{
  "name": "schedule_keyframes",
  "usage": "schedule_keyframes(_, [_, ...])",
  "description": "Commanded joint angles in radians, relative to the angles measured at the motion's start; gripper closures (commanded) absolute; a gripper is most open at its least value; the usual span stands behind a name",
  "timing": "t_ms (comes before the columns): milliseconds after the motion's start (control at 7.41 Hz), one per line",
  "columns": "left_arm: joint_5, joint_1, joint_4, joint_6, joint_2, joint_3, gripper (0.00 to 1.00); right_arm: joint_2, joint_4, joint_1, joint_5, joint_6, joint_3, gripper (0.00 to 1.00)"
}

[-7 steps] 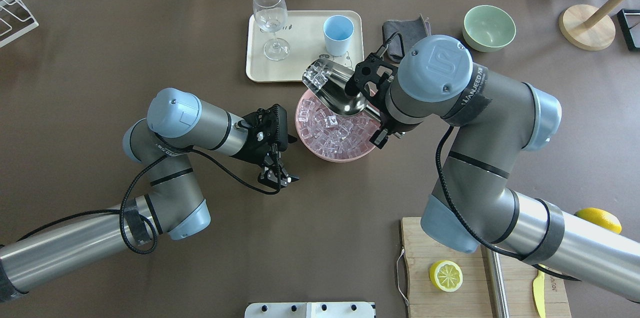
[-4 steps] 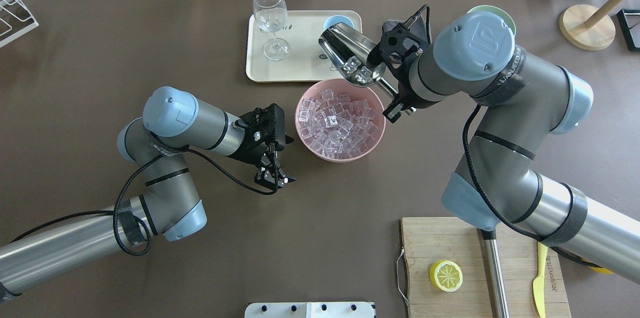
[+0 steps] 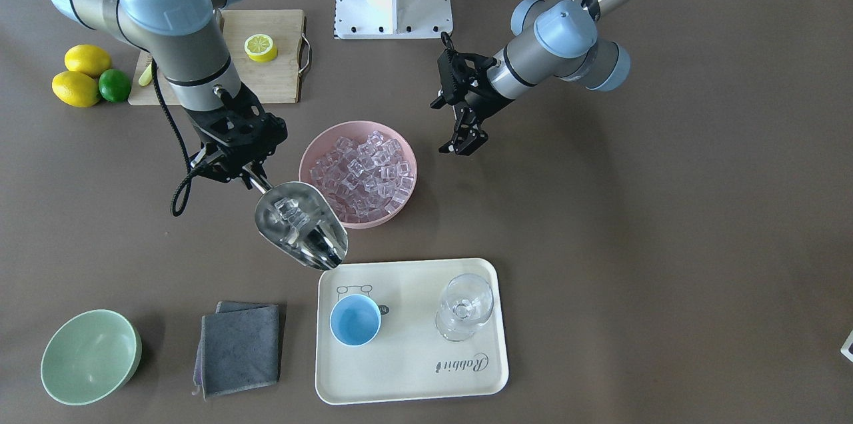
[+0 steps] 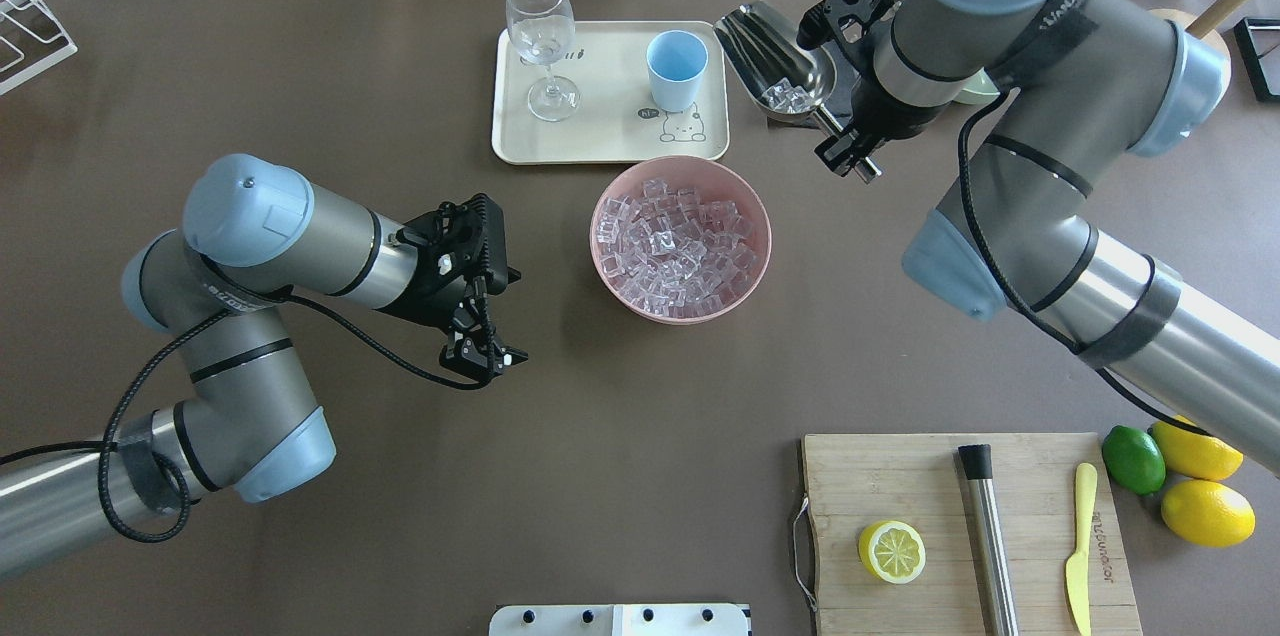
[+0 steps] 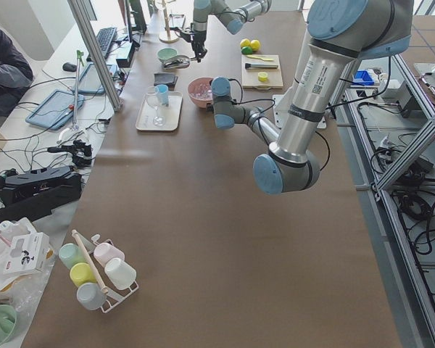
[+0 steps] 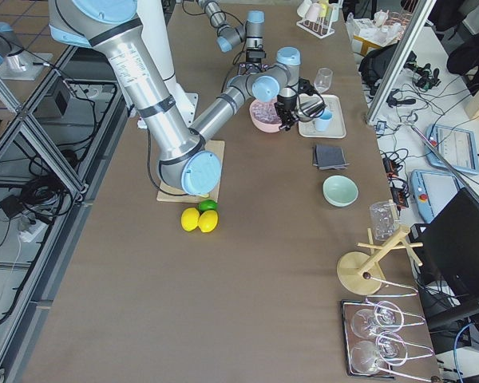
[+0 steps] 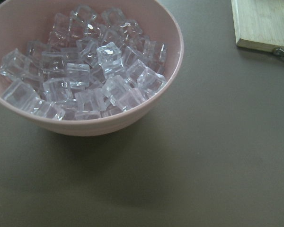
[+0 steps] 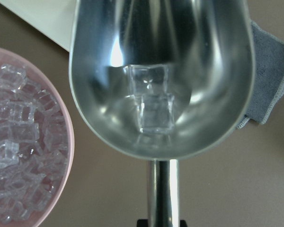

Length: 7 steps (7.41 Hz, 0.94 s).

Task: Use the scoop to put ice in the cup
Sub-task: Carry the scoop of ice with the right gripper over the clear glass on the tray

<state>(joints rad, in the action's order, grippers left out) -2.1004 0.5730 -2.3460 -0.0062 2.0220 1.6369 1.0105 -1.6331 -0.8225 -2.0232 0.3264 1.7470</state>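
My right gripper [image 4: 846,138] is shut on the handle of the silver scoop [image 4: 776,56]. It holds the scoop in the air just right of the cream tray [image 4: 600,144], over the grey cloth. Two or three ice cubes [image 8: 151,101] lie at the back of the scoop's [image 8: 161,56] trough; they also show in the front view [image 3: 293,211]. The light-blue cup [image 4: 676,68] stands upright on the tray, left of the scoop. A pink bowl [image 4: 752,261] full of ice [image 4: 672,241] sits mid-table. My left gripper [image 4: 485,356] is open and empty, left of the bowl.
A clear stemmed glass [image 4: 541,36] stands on the tray's left. A grey cloth [image 3: 240,347] and a pale green bowl [image 3: 90,357] lie right of the tray. A cutting board [image 4: 900,476] holds a lemon half, steel cylinder [image 4: 985,536] and yellow knife; lemons and a lime lie beside it.
My right arm has carried the scoop with its ice from over the pink bowl, past the cup, to the right of the tray. My left arm has drawn back to the left.
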Motion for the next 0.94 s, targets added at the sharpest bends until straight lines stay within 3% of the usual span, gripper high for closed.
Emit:
schedule_keyframes(0, [0.002, 0.053, 0.182, 0.000, -0.116, 0.179, 0.01, -0.169, -0.182, -0.089, -0.147, -0.026, -0.188, 1.00])
schedule_keyframes(405, [-0.004, 0.125, 0.272, 0.000, -0.187, 0.253, 0.01, -0.381, -0.486, -0.087, -0.167, -0.127, -0.346, 1.00])
schedule_keyframes(540, [-0.018, 0.154, 0.284, 0.000, -0.218, 0.271, 0.01, -0.430, -0.628, -0.086, -0.167, -0.195, -0.353, 1.00])
schedule_keyframes(810, [-0.093, 0.236, 0.329, -0.001, -0.259, 0.274, 0.01, -0.480, -0.775, -0.080, -0.167, -0.274, -0.375, 1.00])
